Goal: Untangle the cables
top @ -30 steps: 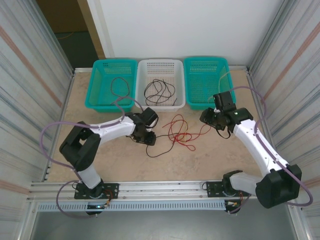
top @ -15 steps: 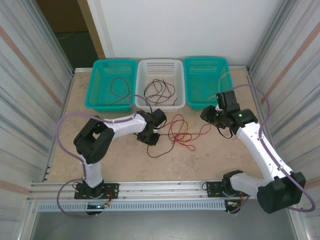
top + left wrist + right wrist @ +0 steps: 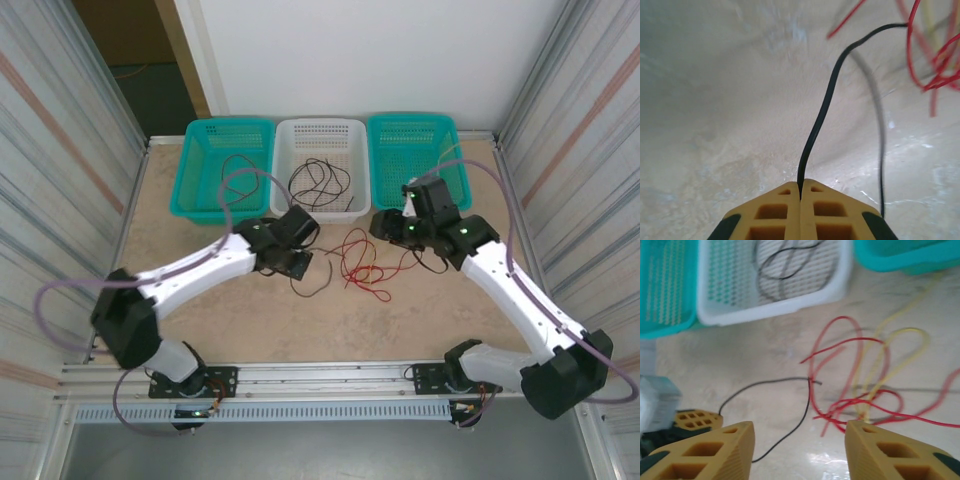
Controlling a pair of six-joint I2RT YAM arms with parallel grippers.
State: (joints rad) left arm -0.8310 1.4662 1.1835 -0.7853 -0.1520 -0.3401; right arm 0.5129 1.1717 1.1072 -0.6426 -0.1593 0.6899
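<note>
A tangle of red cables (image 3: 358, 262) and pale yellow cable (image 3: 900, 340) lies on the table in front of the white basket. One black cable (image 3: 822, 115) runs out of it to the left. My left gripper (image 3: 800, 186) is shut on the end of that cable, left of the tangle (image 3: 298, 264). The black cable (image 3: 771, 384) crosses a red strand (image 3: 860, 400) at its far end. My right gripper (image 3: 799, 426) hangs open above the tangle's right side (image 3: 386, 228), with nothing between its fingers.
Three baskets stand along the back: a teal one (image 3: 203, 207) holding a dark cable (image 3: 238, 172), a white one (image 3: 322, 213) holding black cables (image 3: 318, 180), and another teal one (image 3: 410, 122). Metal walls close both sides.
The left gripper has closed on the black cable and lifted it. The right gripper has moved left to over the tangle.
</note>
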